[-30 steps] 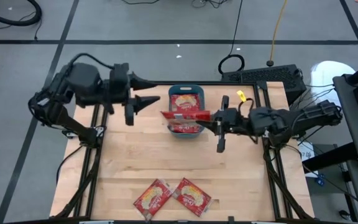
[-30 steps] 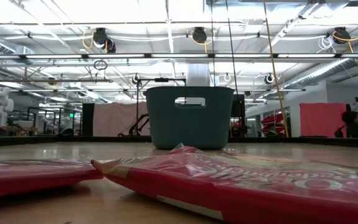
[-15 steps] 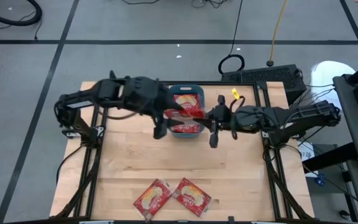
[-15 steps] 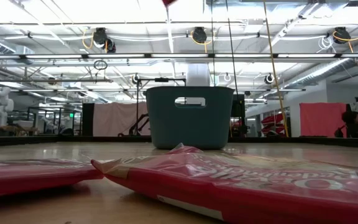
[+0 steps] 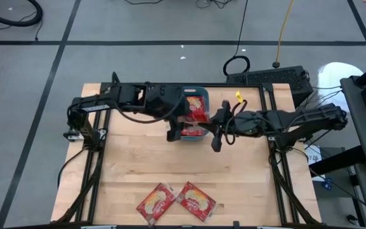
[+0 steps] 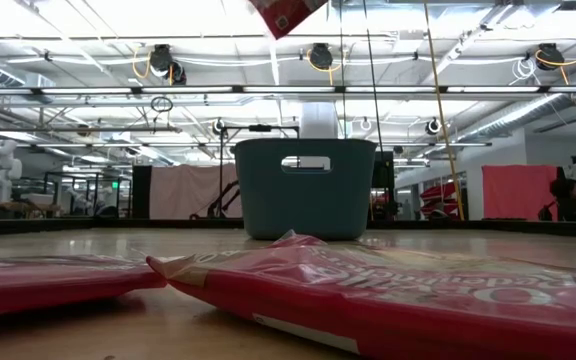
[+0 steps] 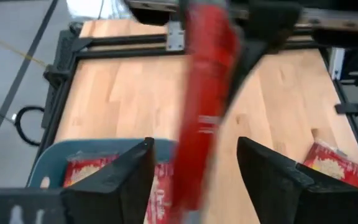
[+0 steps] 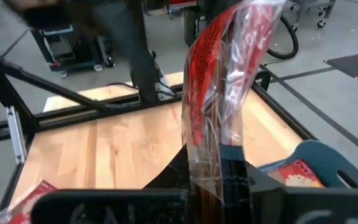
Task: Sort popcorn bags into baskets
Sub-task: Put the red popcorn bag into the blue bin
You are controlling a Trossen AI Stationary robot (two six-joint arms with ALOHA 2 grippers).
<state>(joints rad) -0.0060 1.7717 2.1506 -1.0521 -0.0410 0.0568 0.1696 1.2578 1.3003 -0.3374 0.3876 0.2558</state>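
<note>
A teal basket point(image 5: 201, 93) point(image 6: 306, 188) stands at the table's far middle with red popcorn bags point(image 5: 192, 104) inside. My right gripper point(image 5: 207, 121) reaches in from the table's right and is shut on one red popcorn bag point(image 8: 222, 87), holding it above the basket. The bag's corner point(image 6: 286, 14) shows at the top of the low view. My left gripper point(image 7: 194, 177) comes from the table's left and is open. Its fingers stand on either side of that bag point(image 7: 205, 106), apart from it. Two more bags point(image 5: 156, 202) point(image 5: 197, 198) lie flat near the table's front edge. My right gripper pinches one end of the bag point(image 8: 211, 163) between its two fingers, coming nearly level from the table's right. The bag stands up out of the fingers, creased and tilted, lifted clear above the basket.
Black frame rails point(image 5: 94, 159) run along the table's left and right sides. A keyboard point(image 5: 269, 79) and cables lie past the far right corner. Bare wood point(image 5: 183, 162) stretches between the basket and the two front bags.
My left arm has swung from just left of the basket further toward it and sunk, tipping downward, until its open fingers flank the held bag. My right gripper has sunk slightly and tipped down with the bag, whose corner now shows at the top of the low view.
</note>
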